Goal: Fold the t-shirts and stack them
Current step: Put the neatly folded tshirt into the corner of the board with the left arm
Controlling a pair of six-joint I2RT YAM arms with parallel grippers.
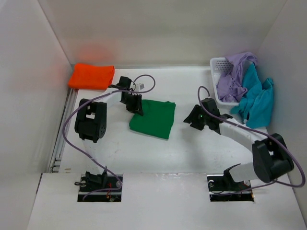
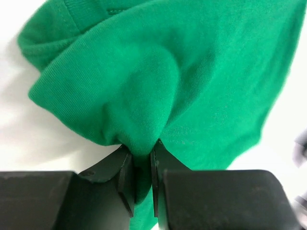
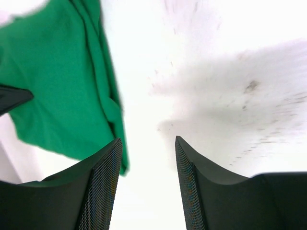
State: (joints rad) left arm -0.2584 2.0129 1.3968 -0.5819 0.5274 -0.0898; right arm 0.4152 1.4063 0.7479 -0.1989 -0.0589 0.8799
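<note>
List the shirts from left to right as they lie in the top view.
orange shirt → green shirt → purple shirt → teal shirt

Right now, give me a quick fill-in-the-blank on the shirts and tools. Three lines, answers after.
1. The left tool grips the green t-shirt; the right tool is open and holds ____.
2. The folded t-shirt in the far left corner is ____.
3. The lavender t-shirt and the teal t-shirt drape over the white ____.

Missing words: nothing; orange; basket
</note>
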